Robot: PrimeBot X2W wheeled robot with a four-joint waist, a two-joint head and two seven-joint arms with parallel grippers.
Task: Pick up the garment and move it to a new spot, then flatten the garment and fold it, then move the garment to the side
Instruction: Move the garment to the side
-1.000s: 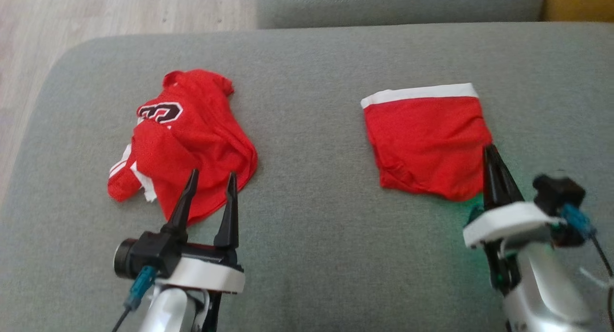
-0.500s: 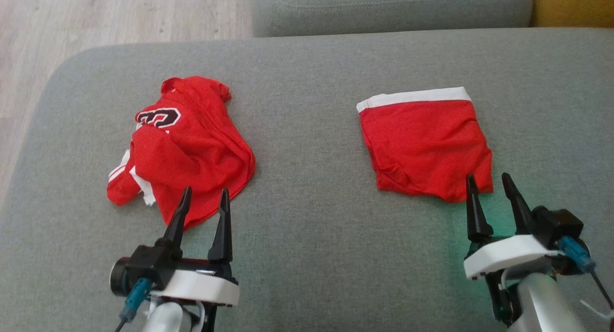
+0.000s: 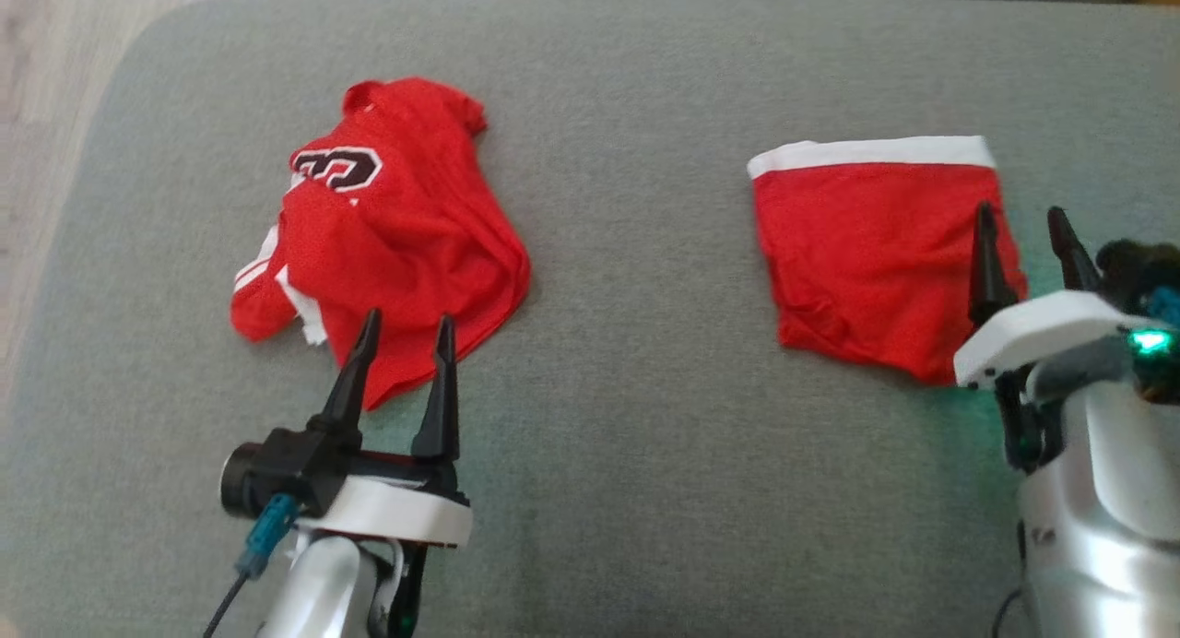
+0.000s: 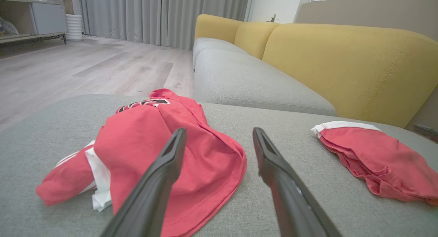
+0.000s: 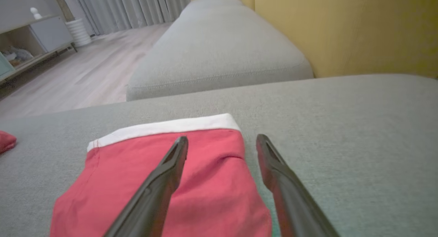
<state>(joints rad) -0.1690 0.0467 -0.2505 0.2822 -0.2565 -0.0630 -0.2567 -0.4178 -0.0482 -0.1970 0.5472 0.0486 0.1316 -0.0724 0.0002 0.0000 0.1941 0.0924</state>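
We go left to right in the head view. Wood floor (image 3: pixel 37 57) shows at 10 o'clock, past the rounded corner of the grey cushion (image 3: pixel 627 361). The crumpled jersey (image 3: pixel 387 242) lies in a heap at about 10 o'clock on the cushion, with its black-and-white print up and a striped sleeve sticking out toward 8 o'clock. The left gripper (image 3: pixel 408 317) sits at 7 o'clock. Its fingers are moderately apart and hold nothing, and the tips are over the jersey's near hem at its 6 o'clock. We can't tell whether they touch the cloth.

The folded piece (image 3: pixel 867 251), red with a white band along its 12 o'clock edge, lies flat at 2 o'clock, well apart from the jersey. The right gripper (image 3: pixel 1020 208) is at 4 o'clock, fingers also spread and empty. One finger is over the piece's 3 o'clock edge and the other is over bare cushion.

We judge the folded piece still has to be moved to the side, and that is next.

Risks:
- The left fingers pinch only the top layer of the hem, so the jersey lifts as a twisted lump and won't flatten.
- A thin fingertip snags the cloth or digs into the soft cushion.
- The right finger catches the folded edge when it moves and undoes the fold.
- A drag toward 9 o'clock sends the jersey off the cushion onto the floor.
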